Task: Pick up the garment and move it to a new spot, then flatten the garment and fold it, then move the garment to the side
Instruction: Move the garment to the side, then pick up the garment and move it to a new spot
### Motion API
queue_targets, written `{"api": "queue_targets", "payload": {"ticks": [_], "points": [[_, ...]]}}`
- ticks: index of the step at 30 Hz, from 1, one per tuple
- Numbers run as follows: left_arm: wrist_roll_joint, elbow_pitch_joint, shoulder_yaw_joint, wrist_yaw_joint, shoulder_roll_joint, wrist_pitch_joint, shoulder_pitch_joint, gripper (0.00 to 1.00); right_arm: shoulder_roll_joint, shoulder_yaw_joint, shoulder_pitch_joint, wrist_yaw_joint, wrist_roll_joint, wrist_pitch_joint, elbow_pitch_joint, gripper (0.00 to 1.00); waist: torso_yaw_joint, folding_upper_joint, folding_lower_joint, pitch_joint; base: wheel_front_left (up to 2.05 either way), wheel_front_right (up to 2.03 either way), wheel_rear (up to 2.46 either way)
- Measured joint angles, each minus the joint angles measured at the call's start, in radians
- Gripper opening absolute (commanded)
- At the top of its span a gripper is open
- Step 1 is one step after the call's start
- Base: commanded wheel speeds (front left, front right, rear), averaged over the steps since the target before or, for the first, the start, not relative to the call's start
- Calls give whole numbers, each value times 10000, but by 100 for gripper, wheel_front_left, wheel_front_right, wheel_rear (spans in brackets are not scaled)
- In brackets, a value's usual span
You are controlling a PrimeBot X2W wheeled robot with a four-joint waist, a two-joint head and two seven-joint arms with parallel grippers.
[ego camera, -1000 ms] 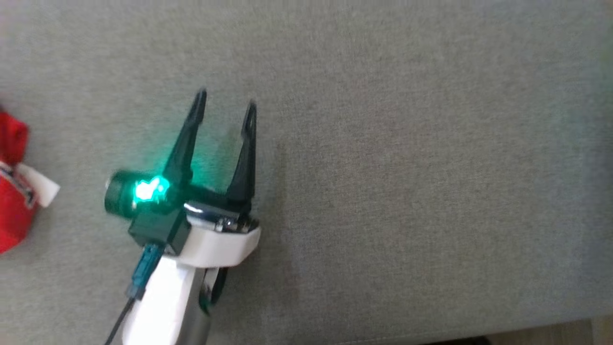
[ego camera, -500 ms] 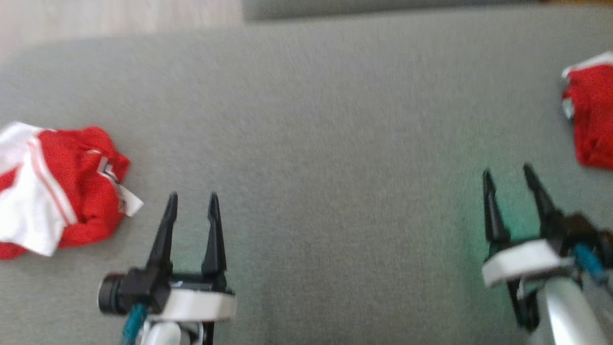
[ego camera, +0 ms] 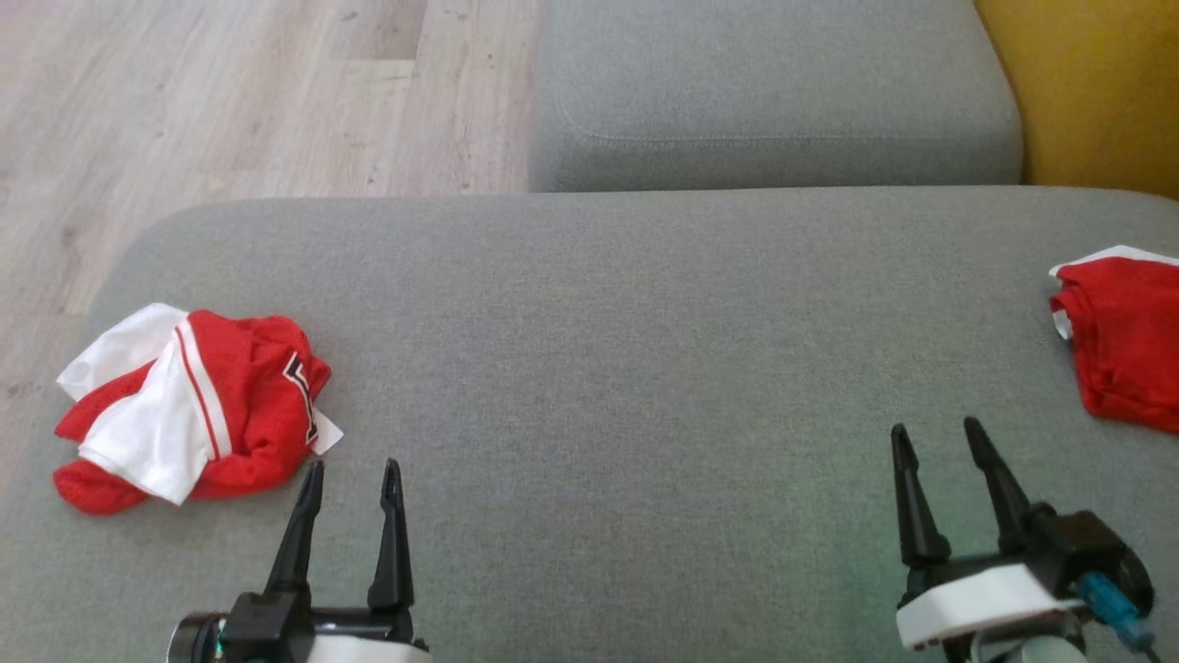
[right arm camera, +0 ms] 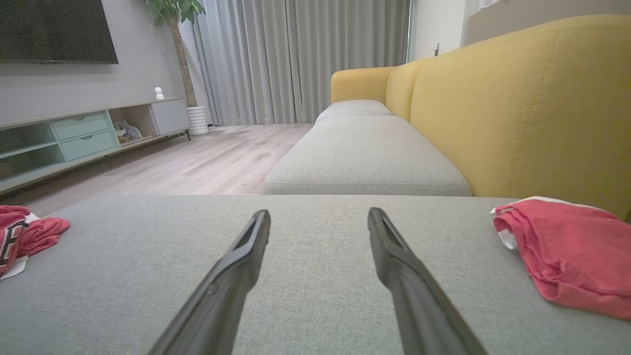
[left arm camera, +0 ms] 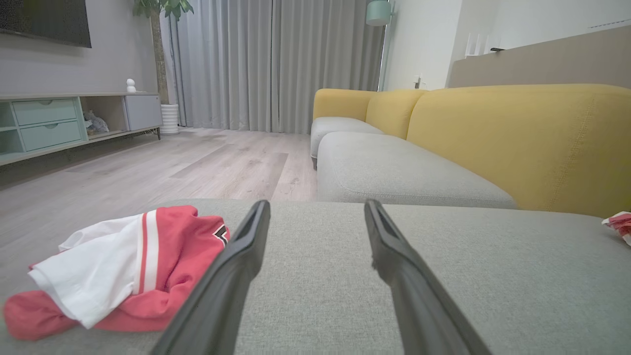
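Well, the second red garment (ego camera: pixel 1119 341) is cut off by the right edge of my head view, so I cannot make out its full shape. The dark lettering on the red-and-white garment (ego camera: pixel 189 405) is folded into the cloth and unreadable.

Both lie on the grey sofa seat (ego camera: pixel 608 350), well apart. Another grey cushion (ego camera: pixel 774 92) and the yellow backrest (ego camera: pixel 1096 92) lie beyond, with wooden floor (ego camera: pixel 230 110) off to the left. Nothing lies between the two garments.

The red-and-white garment is a crumpled heap near the seat's left end. Its long axis runs roughly side to side in my head view, with a white tag at its right.

My left claw (ego camera: pixel 354 465) is spread and empty, its tips just beside that tag. My right claw (ego camera: pixel 935 428) is also spread and holds nothing, near the second garment.
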Motion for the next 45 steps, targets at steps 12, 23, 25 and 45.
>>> {"api": "queue_targets", "payload": {"ticks": [12,23,25,45], "points": [[307,228,96,-217,6,0,144,100,6,263,292,0,324,0,21,100,73,0,2,-149,0,0,0],[307,531,92,-213,6,0,86,100,6,351,307,0,535,0,104,100,-25,0,2,-127,0,0,0],[305,552,73,-205,6,0,64,100,8,326,315,0,535,0,125,100,22,0,2,-114,0,0,0],[280,378,314,115,8,0,-117,100,15,502,302,0,729,0,142,100,2616,0,3,202,0,0,0]]}}
